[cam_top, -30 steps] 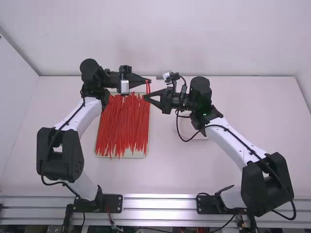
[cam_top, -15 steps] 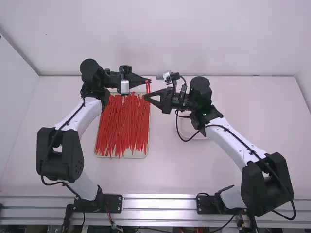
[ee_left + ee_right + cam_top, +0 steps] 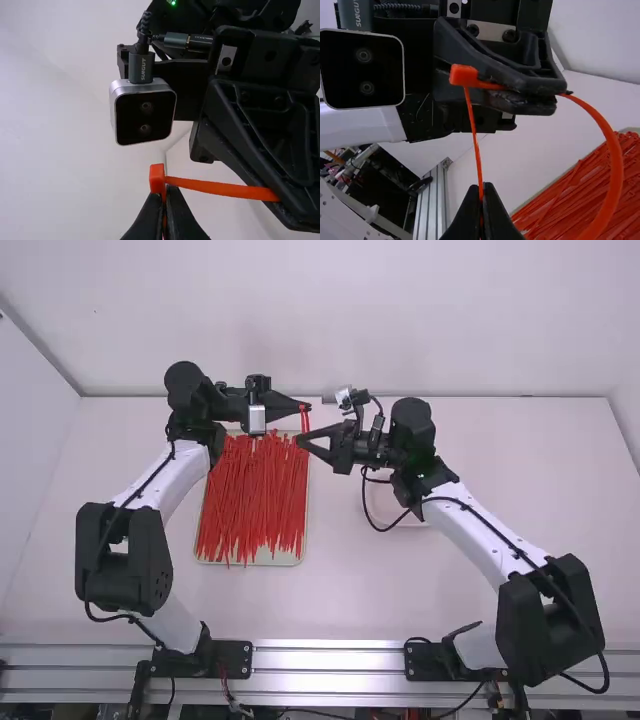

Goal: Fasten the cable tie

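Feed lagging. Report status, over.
Left gripper shut on cable tie by its head; right gripper shut on its tail. Tie looped, tail at head. No obstruction.

White tbl point(image 3: 560, 470), plain white walls point(image 3: 400, 310)

Thin orange-red cable tie point(image 3: 215, 189) — smooth, faintly glossy plastic; black left pincer point(image 3: 163, 207) — matt moulded plastic; white counter point(image 3: 540, 460) smooth, matt.

The left gripper point(image 3: 303, 406) and right gripper point(image 3: 301, 437) block each other nose to nose, a tie point(image 3: 215, 188) strung between their jaws, the pile point(image 3: 255, 500) beneath, room over the table point(image 3: 520, 460) behind the right one.
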`<state>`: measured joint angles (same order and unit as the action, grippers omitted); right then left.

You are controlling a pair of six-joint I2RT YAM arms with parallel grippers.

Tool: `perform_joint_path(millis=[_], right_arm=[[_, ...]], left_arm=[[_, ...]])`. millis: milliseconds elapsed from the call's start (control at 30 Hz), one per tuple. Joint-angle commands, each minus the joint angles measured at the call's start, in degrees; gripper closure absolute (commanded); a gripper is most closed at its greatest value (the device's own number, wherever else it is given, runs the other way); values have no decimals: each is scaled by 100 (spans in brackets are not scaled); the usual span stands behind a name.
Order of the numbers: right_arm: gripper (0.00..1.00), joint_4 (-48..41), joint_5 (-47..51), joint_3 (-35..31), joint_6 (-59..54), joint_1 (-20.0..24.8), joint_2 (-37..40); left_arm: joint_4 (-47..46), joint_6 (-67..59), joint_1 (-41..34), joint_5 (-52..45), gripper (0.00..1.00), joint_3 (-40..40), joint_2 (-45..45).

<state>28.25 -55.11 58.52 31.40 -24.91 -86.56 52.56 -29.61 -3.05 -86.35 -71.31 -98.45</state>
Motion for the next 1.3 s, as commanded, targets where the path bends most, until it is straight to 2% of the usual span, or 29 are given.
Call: perform_joint_path(millis=[0,467,1267], right_arm=[[100,0,-9,-17,33,26,-13],[100,577,13,-15,184,15,-13],[100,1204,291,-9,332,72,-13]], left_arm=[[44,-28,42,-26,98,-138,52],[-15,-63,37,-341,98,-138,52],[-348,-68,-92,-339,98,-138,52]])
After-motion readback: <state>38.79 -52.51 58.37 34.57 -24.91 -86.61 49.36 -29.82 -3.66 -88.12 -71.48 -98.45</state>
